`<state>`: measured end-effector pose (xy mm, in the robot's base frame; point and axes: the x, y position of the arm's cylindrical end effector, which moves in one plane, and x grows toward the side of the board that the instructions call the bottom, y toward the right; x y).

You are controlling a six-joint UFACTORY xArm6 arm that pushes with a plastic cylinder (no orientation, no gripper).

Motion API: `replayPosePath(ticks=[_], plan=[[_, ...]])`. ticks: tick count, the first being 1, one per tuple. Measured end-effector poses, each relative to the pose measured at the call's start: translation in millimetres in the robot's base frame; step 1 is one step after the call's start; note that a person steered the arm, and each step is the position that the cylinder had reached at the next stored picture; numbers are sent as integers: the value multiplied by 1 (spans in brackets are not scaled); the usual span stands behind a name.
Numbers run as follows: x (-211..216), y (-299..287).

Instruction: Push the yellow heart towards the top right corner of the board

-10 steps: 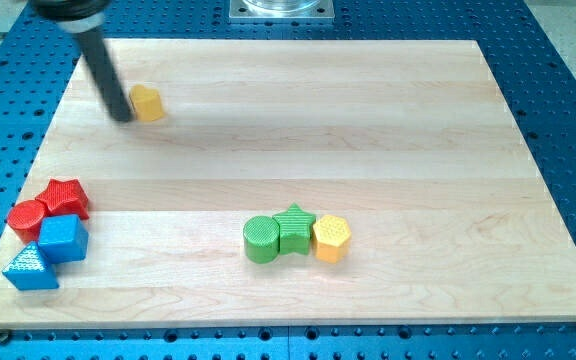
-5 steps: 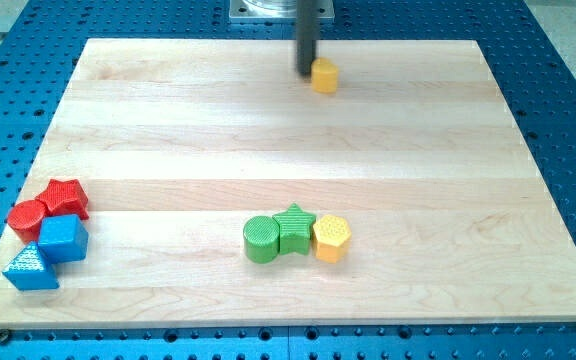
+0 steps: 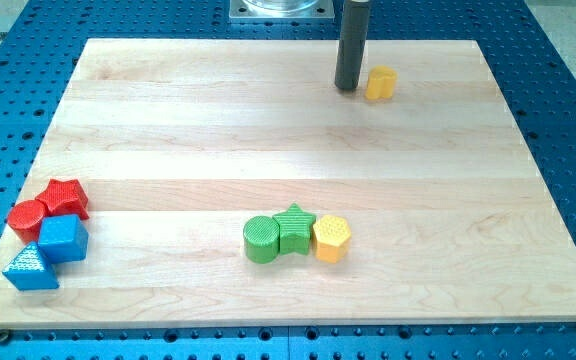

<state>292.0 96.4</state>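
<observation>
Your small yellow heart block (image 3: 380, 83) sits just right of my tip (image 3: 347, 88), near the wooden board's (image 3: 268, 160) top edge; I carry no gripper, and a short push rightward remains.

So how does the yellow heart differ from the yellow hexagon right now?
The yellow heart sits alone near the view's top right, while the yellow hexagon is low on the board, at the right end of a row with the green star and green cylinder. My tip is just left of the heart and far from the hexagon. The heart looks smaller. Both are the same yellow.
</observation>
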Motion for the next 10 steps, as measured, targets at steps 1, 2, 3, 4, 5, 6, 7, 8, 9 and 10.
replayPosePath(ticks=[1,2,3,4,5,6,7,8,9,10], plan=[[1,39],[35,11],[45,55],[-8,64],[-16,69],[-37,96],[-54,121],[-17,104],[-5,126],[-42,131]])
